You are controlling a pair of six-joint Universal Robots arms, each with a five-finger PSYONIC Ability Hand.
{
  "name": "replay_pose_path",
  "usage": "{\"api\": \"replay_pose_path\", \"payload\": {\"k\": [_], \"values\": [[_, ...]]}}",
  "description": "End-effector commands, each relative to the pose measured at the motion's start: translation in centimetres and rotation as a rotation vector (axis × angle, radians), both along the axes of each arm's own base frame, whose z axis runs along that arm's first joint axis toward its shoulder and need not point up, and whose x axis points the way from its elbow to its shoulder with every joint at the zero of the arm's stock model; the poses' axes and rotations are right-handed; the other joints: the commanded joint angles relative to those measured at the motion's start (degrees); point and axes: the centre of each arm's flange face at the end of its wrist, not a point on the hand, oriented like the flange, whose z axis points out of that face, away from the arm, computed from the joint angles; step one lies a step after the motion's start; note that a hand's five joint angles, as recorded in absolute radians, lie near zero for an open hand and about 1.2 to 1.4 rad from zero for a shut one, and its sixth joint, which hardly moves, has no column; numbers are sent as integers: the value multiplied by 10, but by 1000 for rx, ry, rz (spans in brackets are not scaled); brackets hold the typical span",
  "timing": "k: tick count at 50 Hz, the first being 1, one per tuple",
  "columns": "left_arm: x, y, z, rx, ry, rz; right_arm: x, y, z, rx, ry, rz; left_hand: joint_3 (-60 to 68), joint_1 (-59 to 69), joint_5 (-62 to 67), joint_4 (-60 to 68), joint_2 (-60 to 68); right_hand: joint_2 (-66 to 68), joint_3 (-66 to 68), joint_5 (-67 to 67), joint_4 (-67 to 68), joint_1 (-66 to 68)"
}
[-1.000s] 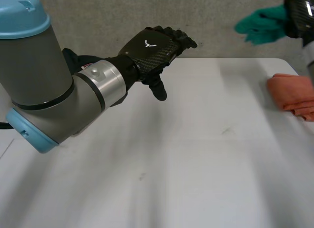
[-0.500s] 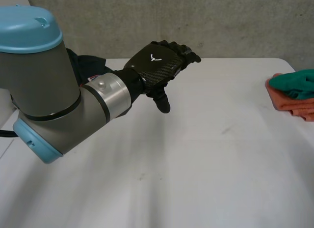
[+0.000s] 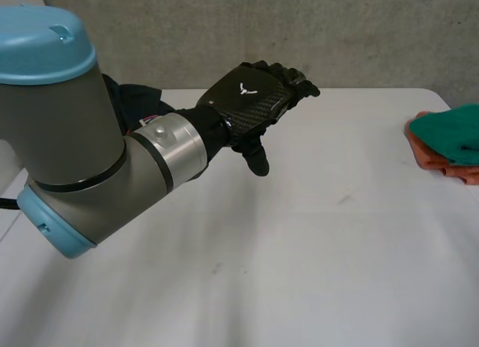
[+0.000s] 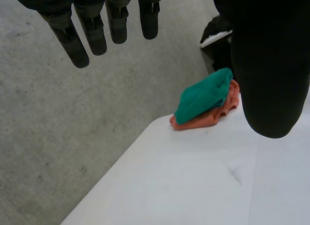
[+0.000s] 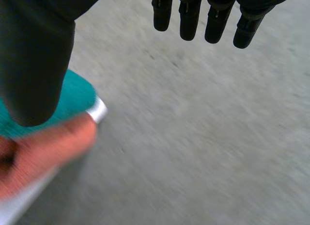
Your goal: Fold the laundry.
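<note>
A folded green cloth [image 3: 454, 133] lies on a folded orange cloth [image 3: 438, 163] at the right edge of the white table [image 3: 314, 257]. My left hand [image 3: 253, 99] hovers open over the far middle of the table, well to the left of that pile. Past its straight fingers [image 4: 92, 28] and thumb, the left wrist view has the green cloth [image 4: 201, 96] on the orange cloth [image 4: 215, 116] near the table's corner. My right hand [image 5: 34, 60] is open and holds nothing, with the green cloth [image 5: 75, 96] and orange cloth [image 5: 43, 147] just under its thumb.
The big left arm [image 3: 82, 145] spans the left part of the table. A dark thing [image 3: 138, 96] sits behind its forearm at the back left. Grey concrete floor [image 5: 203, 137] lies beyond the table's edge [image 5: 98, 110].
The right hand brought the green cloth down from the upper right onto the orange cloth, then opened and let it go. The left hand drifted slightly to the right.
</note>
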Motion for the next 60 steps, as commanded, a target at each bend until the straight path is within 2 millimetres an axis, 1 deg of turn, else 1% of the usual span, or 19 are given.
{"api": "replay_pose_path", "payload": {"k": [1,4,6,7,13,14,17,21,22,25,30,37,41,44,47,49,51,55,60], "values": [[2,2,14,-30,29,-1,-22,18,76,-82,189,-287,-4,4,-10,0,1,-18,-17,-21,-15,-24],[3,2,22,-56,50,2,-9,24,112,-200,250,-336,-4,4,-10,0,1,-18,-17,-21,-15,-24],[4,2,27,-71,62,5,16,22,125,-266,259,-283,-4,4,-10,0,1,-18,-17,-21,-15,-24],[5,2,33,-84,81,10,49,20,129,-316,247,-203,-4,4,-10,0,1,-18,-17,-21,-15,-24],[11,-8,51,-110,173,73,149,46,129,-399,171,92,-2,6,-8,2,2,-18,-17,-21,-15,-24],[17,-15,56,-120,198,125,171,59,121,-382,154,175,-2,6,-8,2,2,-18,-17,-21,-15,-24],[33,-38,63,-148,223,254,201,82,103,-332,131,307,-1,8,-7,3,4,-18,-17,-21,-15,-24],[81,-94,63,-200,200,512,254,130,49,-155,92,539,-2,6,-8,2,2,-18,-17,-21,-15,-24],[106,-120,56,-220,155,613,259,136,41,-129,89,561,-2,6,-8,2,2,-18,-17,-21,-15,-24],[143,-165,24,-243,-3,738,281,165,9,9,87,628,-4,4,-10,0,1,-18,-17,-21,-15,-24],[180,-217,-40,-268,-280,821,296,195,-32,219,166,673,-6,3,-12,-2,-1,-18,-17,-21,-15,-24],[214,-273,-123,-293,-457,822,292,204,-69,375,274,645,-9,-1,-15,-5,-4,-18,-17,-21,-15,-24],[218,-283,-151,-271,-453,757,291,204,-72,383,270,641,23,31,17,27,27,-18,-17,-21,-15,-24],[212,-284,-157,-271,-439,712,291,204,-74,385,270,638,164,172,158,168,168,-18,-17,-21,-15,-24],[205,-283,-155,-264,-395,678,290,205,-74,386,270,637,530,538,524,534,534,-18,-17,-21,-15,-24],[196,-282,-149,-266,-343,670,290,205,-75,385,270,636,680,688,674,684,685,-18,-17,-21,-15,-24],[188,-280,-136,-284,-298,665,290,205,-74,383,270,636,681,689,674,684,685,-18,-17,-21,-15,-24],[172,-268,-80,-367,-181,668,289,203,-73,372,271,631,681,689,674,684,685,-18,-17,-21,-15,-24],[148,-226,-2,-393,21,627,286,198,-68,344,272,613,681,689,674,684,685,-18,-17,-21,-15,-24]]}}
